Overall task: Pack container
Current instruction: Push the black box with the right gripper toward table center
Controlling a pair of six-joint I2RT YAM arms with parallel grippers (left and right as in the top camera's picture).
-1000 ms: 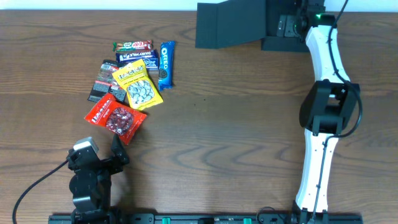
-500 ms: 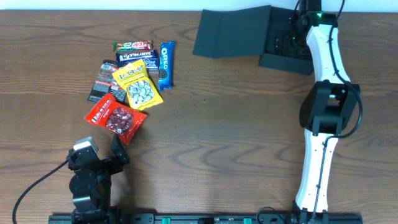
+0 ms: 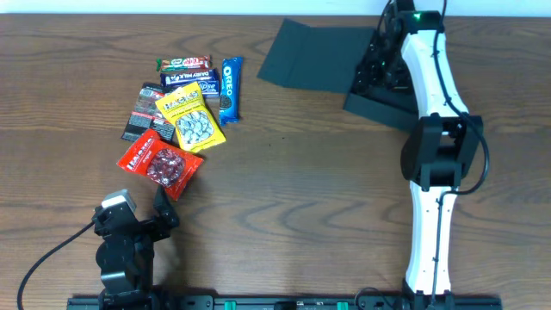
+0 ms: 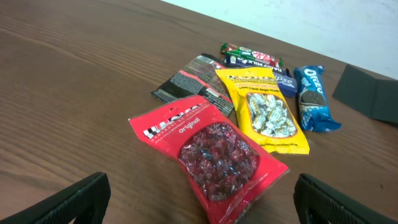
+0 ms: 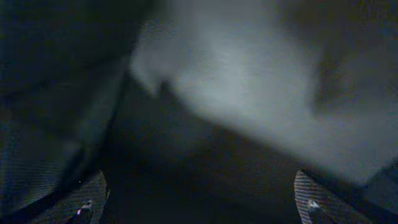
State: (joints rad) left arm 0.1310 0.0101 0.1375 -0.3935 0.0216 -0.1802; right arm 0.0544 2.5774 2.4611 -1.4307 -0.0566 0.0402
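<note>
Your snack pile sits on the brown wood-grain table toward the left, and several labels read clearly. The blue packet of sandwich cookies says "OREO". The red pouch of dark red candies carries white lettering with the word "original" under a brand name too slanted to make out. The yellow bag with a clear window of silver-wrapped sweets has a printed header too small to read. Behind it lie a dark blue chocolate bar marked "Dairy Milk", a green-and-red wrapped bar and a black packet with small white text.

The matte dark square cardboard container rests at the back of the table, right of centre, its hinged flap lid folded open flat to the left. Your right gripper is down over the box; the overhead view hides its fingers behind the white arm. The right wrist camera gives only dark, blurred surfaces, with both fingertips at the far corners of the frame, so the jaws stand wide apart with nothing between them.

Your left gripper hangs near the front left edge, jaws spread wide and empty, the red pouch just ahead of it. Only the left wrist view makes the pouch lettering legible.
</note>
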